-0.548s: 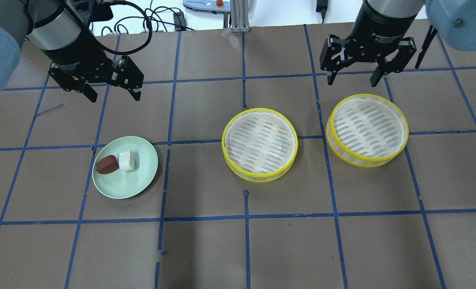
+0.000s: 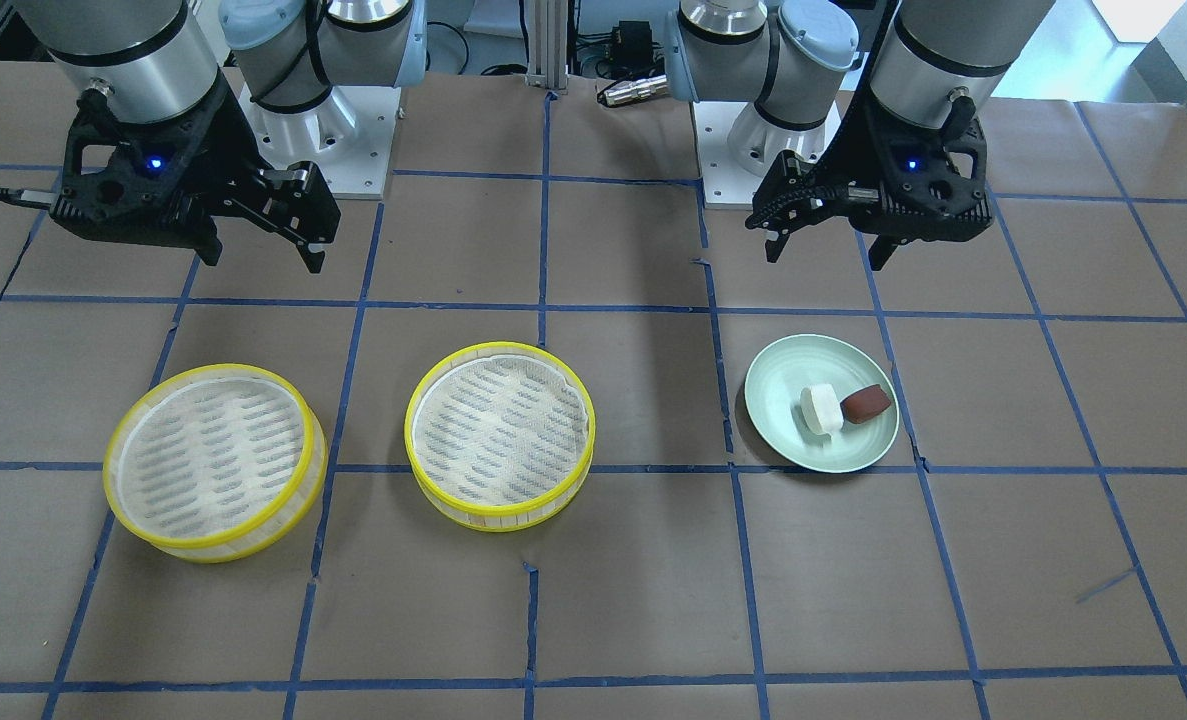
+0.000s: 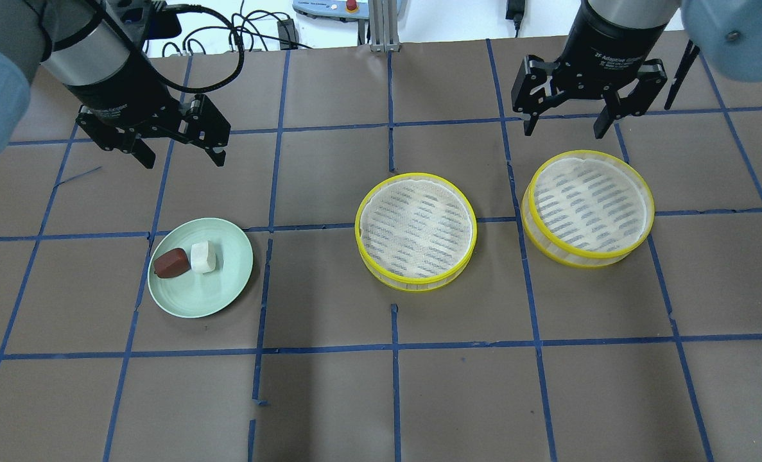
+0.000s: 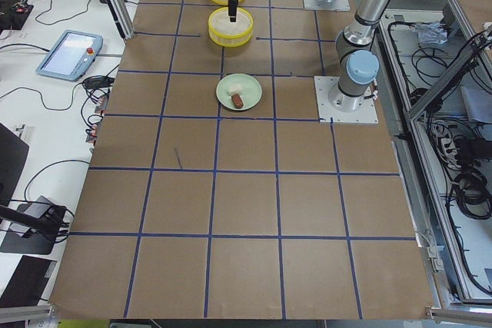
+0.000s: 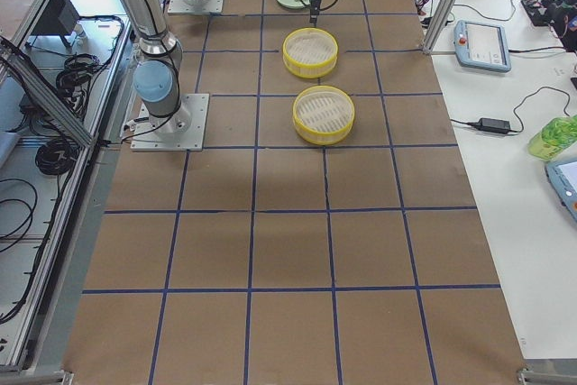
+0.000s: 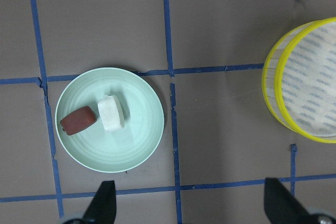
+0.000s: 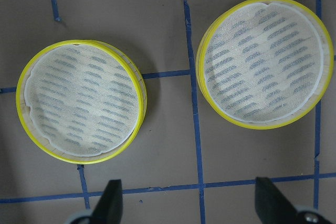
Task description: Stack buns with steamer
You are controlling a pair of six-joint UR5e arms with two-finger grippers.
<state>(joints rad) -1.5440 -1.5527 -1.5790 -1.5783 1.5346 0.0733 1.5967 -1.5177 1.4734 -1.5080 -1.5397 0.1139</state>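
Note:
A cream-white block-shaped bun (image 3: 203, 256) and a reddish-brown oblong bun (image 3: 171, 263) lie touching on a pale green plate (image 3: 208, 296) at the table's left. Two yellow-rimmed steamer baskets stand empty: one in the middle (image 3: 416, 230), one to the right (image 3: 588, 206). My left gripper (image 3: 183, 157) hangs open and empty above the table, beyond the plate. My right gripper (image 3: 564, 131) hangs open and empty just beyond the right steamer. The left wrist view shows both buns (image 6: 111, 113) on the plate (image 6: 137, 141). The right wrist view shows both steamers (image 7: 81, 107).
The table is brown paper with a grid of blue tape. Cables and a controller lie past the far edge (image 3: 259, 29). Both arm bases (image 2: 333, 130) stand at the robot's side of the table.
My left gripper has shifted slightly toward the plate, still open. The right gripper, buns and steamers have not moved.

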